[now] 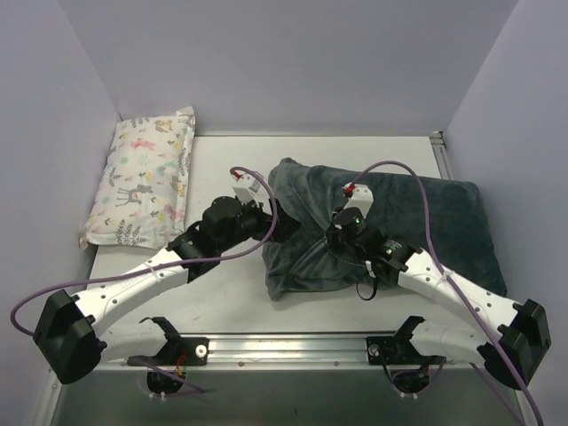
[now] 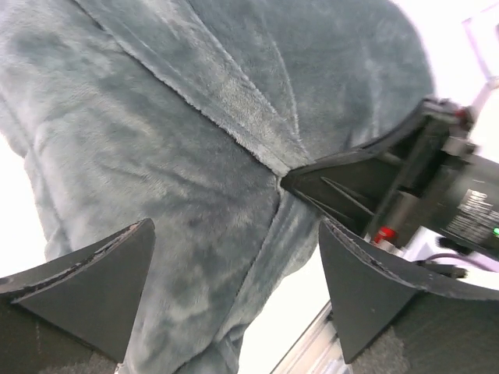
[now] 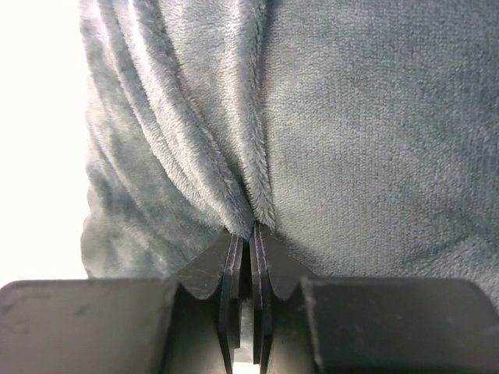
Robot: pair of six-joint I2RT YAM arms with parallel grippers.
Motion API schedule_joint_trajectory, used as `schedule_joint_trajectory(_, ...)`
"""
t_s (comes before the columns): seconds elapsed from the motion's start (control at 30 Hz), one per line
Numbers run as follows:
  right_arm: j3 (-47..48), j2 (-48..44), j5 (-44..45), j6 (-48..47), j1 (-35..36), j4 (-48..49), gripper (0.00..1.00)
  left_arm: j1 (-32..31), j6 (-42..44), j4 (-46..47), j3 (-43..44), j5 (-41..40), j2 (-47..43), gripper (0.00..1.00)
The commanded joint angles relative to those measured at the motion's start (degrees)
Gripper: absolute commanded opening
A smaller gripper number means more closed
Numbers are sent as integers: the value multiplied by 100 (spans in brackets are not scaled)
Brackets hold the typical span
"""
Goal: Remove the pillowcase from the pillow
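Observation:
The dark grey-green plush pillowcase (image 1: pixel 426 213) lies across the middle and right of the table, bunched and wrinkled at its left end. The white pillow is hidden inside it, and no zebra face shows. My left gripper (image 1: pixel 282 224) is open at the bunched left end, and the fabric (image 2: pixel 179 156) fills the space between its fingers (image 2: pixel 93 273). My right gripper (image 1: pixel 335 232) is shut on a pinched fold of the pillowcase (image 3: pixel 257 187) near its front left part. Its jaws (image 3: pixel 251 230) hold a ridge of plush. It also shows in the left wrist view (image 2: pixel 343 175).
A pastel animal-print pillow (image 1: pixel 142 182) lies at the back left by the wall. The white table (image 1: pixel 231 293) shows in front of the pillowcase. A metal rail (image 1: pixel 293 346) runs along the near edge between the arm bases. Purple cables loop over both arms.

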Motion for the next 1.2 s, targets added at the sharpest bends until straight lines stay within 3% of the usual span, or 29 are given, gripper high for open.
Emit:
schedule_joint_trajectory(0.0,-148,-152,-52,174,-80,191,0,-248,364,-586,376,-503,612,96)
schedule_joint_trajectory(0.13,-174,-126,-79,200,-98,270,0,-582,364,-576,781,-775,1219,97)
schedule_joint_trajectory(0.2,-174,-117,-79,200,-116,270,0,-609,303,-919,983,-1047,1605,92)
schedule_joint_trajectory(0.23,-165,-108,-79,165,-124,270,0,-618,241,-1041,1106,-1109,1694,78)
schedule_joint_trajectory(0.3,-113,-64,-62,112,-116,252,0,-609,135,-1017,1081,-1180,1835,65)
schedule_joint_trajectory(0.4,-42,-3,52,-19,-124,130,0,-618,56,-937,975,-1302,1818,34)
schedule_joint_trajectory(0.43,36,23,175,-46,-124,-1,0,-601,21,-1007,975,-1381,1792,10)
schedule_joint_trajectory(0.5,116,59,333,-133,-133,-178,0,-566,-23,-1235,923,-1713,1617,0)
schedule_joint_trajectory(0.8,195,-55,642,-371,-563,-705,0,260,-357,-1772,-209,-2111,160,0)
schedule_joint_trajectory(0.93,29,-126,484,-371,-976,-732,0,1242,-462,-1860,-876,-1927,-352,0)
schedule_joint_trajectory(1.03,-182,-82,343,-371,-1363,-653,0,1692,-541,-1597,-1439,-1620,-458,0)
schedule_joint_trajectory(1.17,-499,-47,10,-319,-1759,-460,0,2194,-612,-800,-1986,-1024,76,0)
